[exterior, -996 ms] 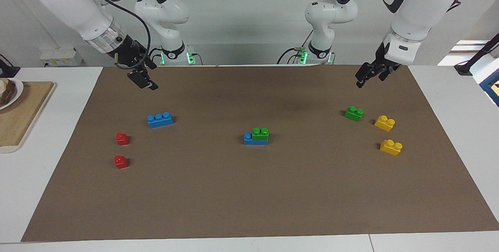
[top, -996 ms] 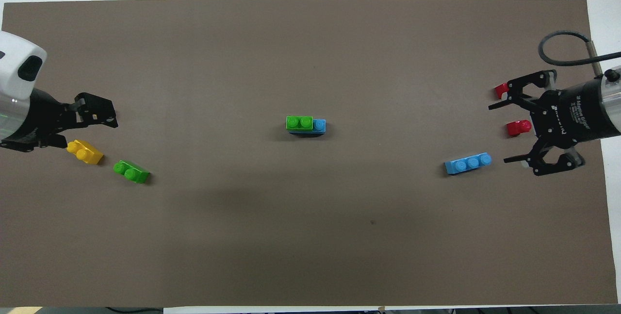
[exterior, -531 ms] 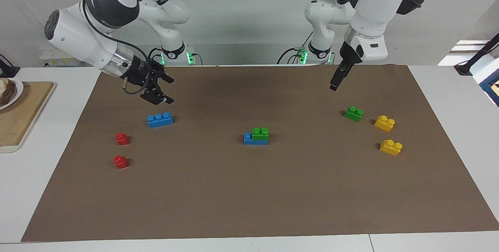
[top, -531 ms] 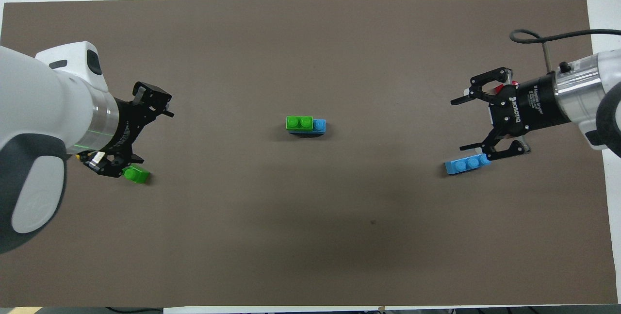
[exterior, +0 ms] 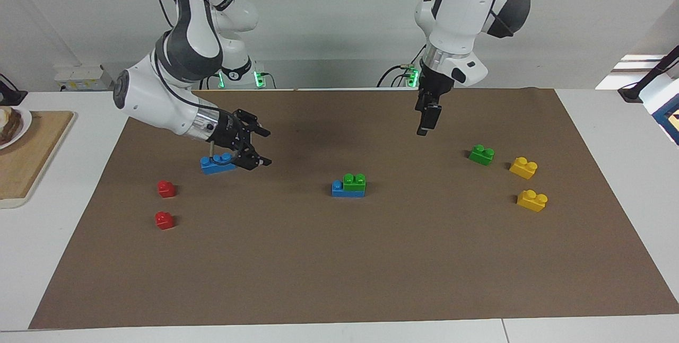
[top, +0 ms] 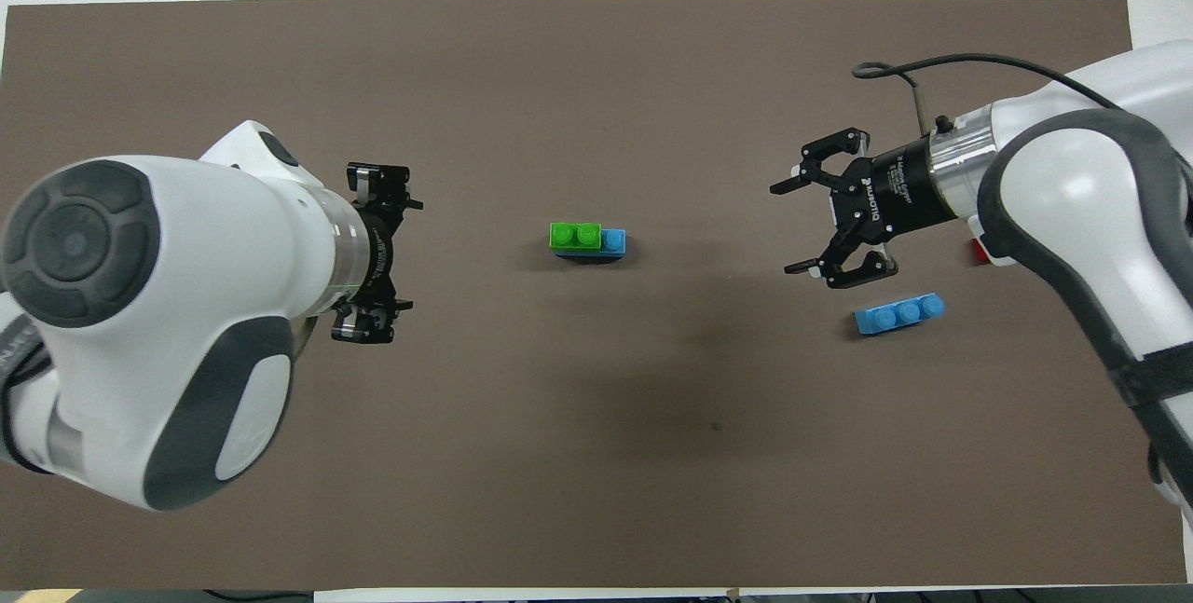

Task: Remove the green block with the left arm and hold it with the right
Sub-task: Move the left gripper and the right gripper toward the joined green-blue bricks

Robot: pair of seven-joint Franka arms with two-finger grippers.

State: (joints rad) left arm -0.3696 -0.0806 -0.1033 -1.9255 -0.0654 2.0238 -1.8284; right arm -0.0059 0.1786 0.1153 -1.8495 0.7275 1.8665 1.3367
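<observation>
A green block sits stacked on one end of a blue brick at the middle of the brown mat; the pair also shows in the overhead view, green block on blue brick. My left gripper is open and empty in the air, over the mat between the stack and the left arm's end. My right gripper is open and empty, high over the mat between a loose blue brick and the stack.
A second green block and two yellow bricks lie toward the left arm's end, hidden under that arm in the overhead view. Two red bricks lie toward the right arm's end. A wooden board is off the mat there.
Both arms have swung in from the ends of the mat toward the middle stack. The right gripper has dropped lower, past the loose blue brick. No brick has moved.
</observation>
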